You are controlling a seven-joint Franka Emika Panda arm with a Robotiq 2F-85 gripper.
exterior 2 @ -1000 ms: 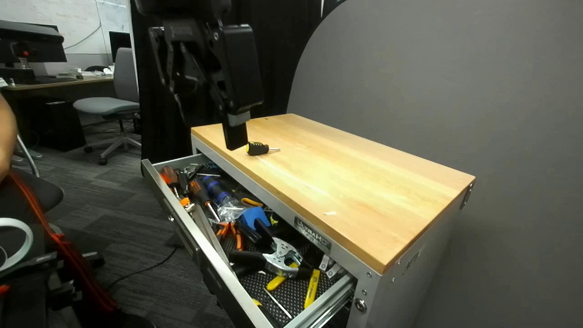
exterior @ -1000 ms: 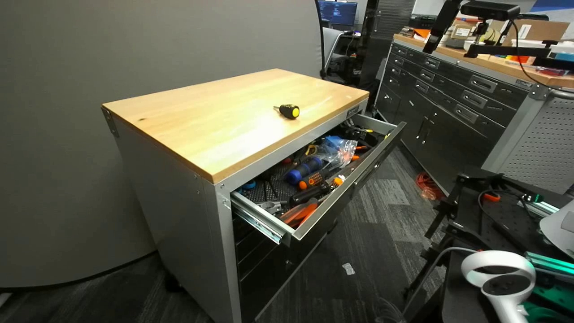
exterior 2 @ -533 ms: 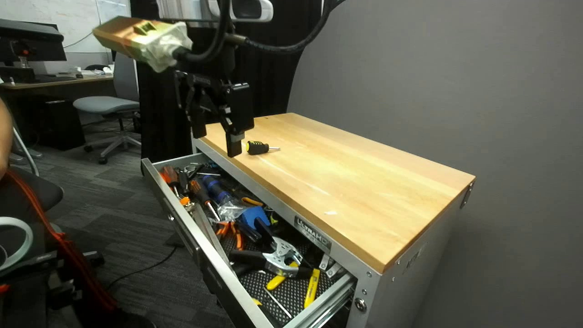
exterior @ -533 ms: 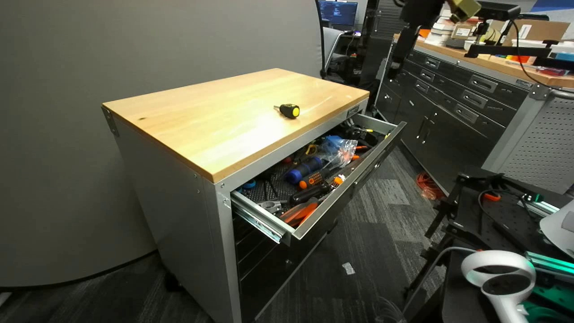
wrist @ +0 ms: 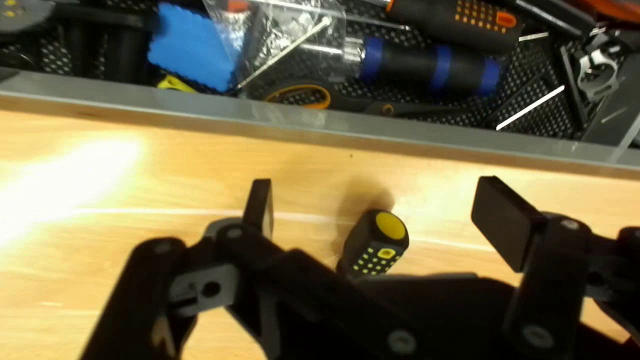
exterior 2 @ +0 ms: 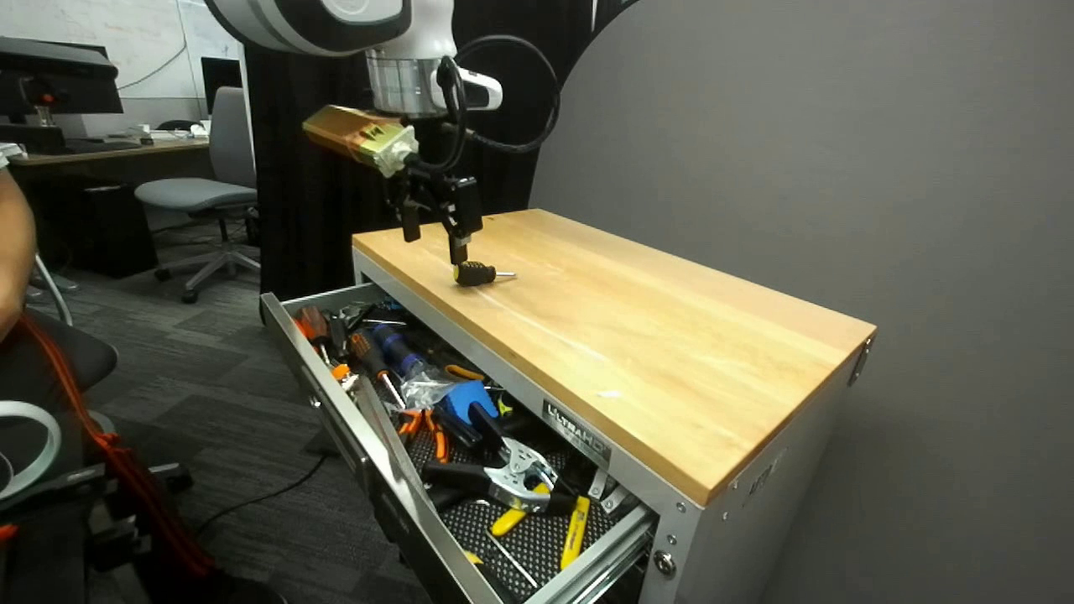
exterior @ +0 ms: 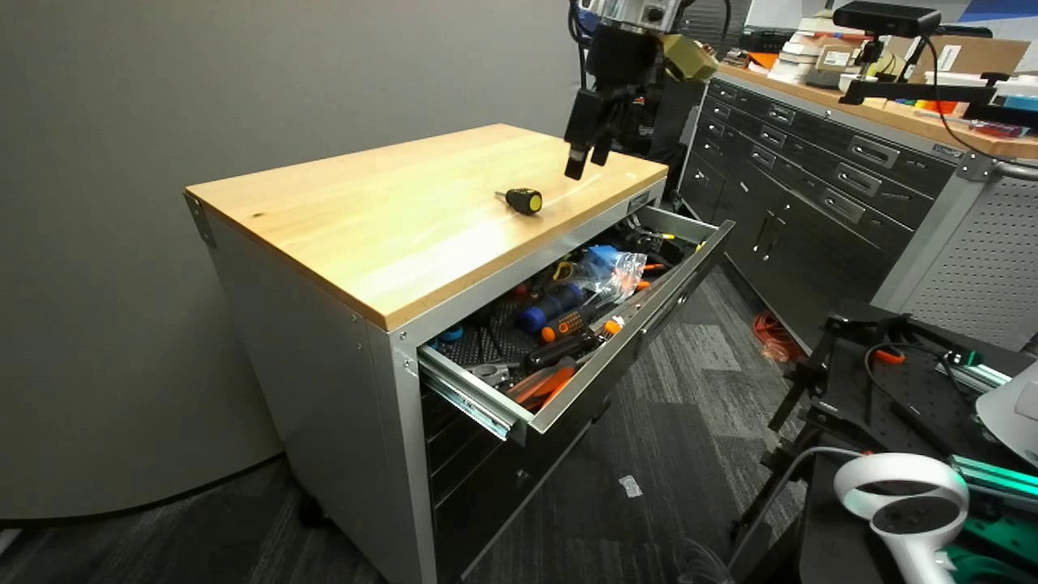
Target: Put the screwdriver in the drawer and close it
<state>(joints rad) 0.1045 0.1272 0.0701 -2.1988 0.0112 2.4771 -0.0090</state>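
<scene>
The stubby black and yellow screwdriver [exterior: 523,201] lies on the cabinet's wooden top near the front edge; it also shows in an exterior view [exterior 2: 475,273]. In the wrist view, its yellow-capped handle [wrist: 374,242] shows between my spread fingers, its shaft hidden behind the gripper. My gripper [wrist: 382,212] is open and empty, over the wooden top and apart from the screwdriver. It shows in both exterior views [exterior: 587,161] [exterior 2: 435,243]. The grey top drawer [exterior: 641,332] is pulled open and full of tools; its front rim shows in an exterior view [exterior 2: 401,482].
The wooden top [exterior: 389,219] stands higher than the open drawer. The drawer holds a blue-banded tool [exterior: 551,308], a clear plastic bag [exterior: 620,276], orange-handled tools [exterior: 543,381] and a black and silver clamp [exterior 2: 516,474]. A grey partition [exterior 2: 797,168] stands behind the cabinet.
My arm has come into view over the wooden top. The gripper has moved down and across toward the screwdriver and stays open. The screwdriver and the drawer have not moved.
</scene>
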